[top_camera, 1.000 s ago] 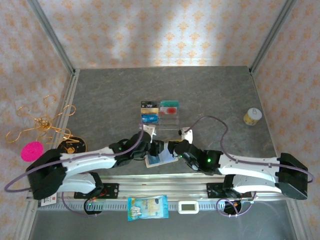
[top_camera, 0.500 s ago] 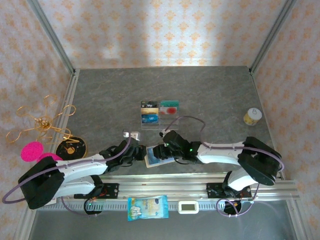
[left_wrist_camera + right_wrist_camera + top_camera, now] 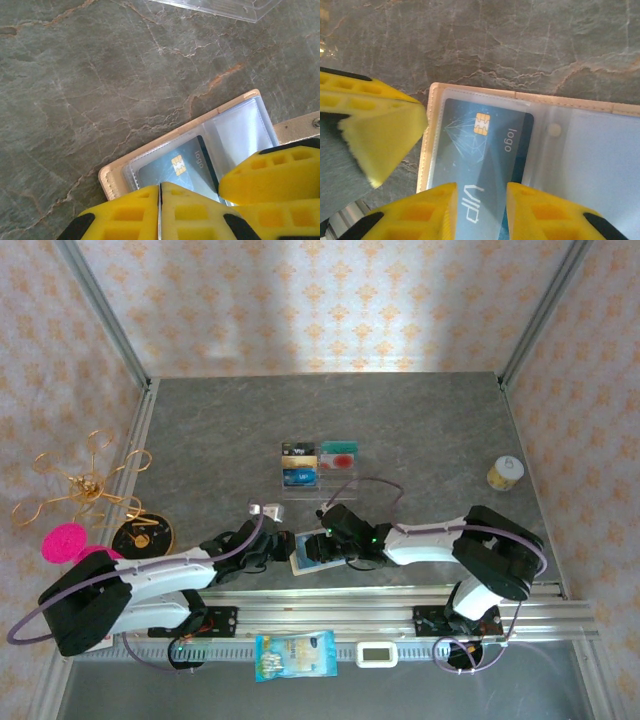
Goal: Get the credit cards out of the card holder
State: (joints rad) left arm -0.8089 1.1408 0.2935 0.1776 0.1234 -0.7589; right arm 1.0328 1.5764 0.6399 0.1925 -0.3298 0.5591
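ROBOTICS LAB TEST CELL: A left arm [image 3: 160,568] and a right arm [image 3: 430,540], both white and black, are sitting bolted to an aluminium rail [image 3: 330,612] at the near edge of a stone-patterned surface [image 3: 420,430], with a purple cable [image 3: 365,482] looping above it. Bare metal frame posts [image 3: 100,310] are rising at the corners, and flat panels printed with an orange wallpaper pattern [image 3: 320,300] are standing in for walls. Objects are lying about as on a staged set: a tan card holder [image 3: 303,562], a clear acrylic rack [image 3: 320,467] of cards, a small jar [image 3: 505,473], a gold wire ornament [image 3: 80,480], a pink disc [image 3: 65,540], a snack bag [image 3: 295,655] and a small digital display [image 3: 379,653] on the front ledge.
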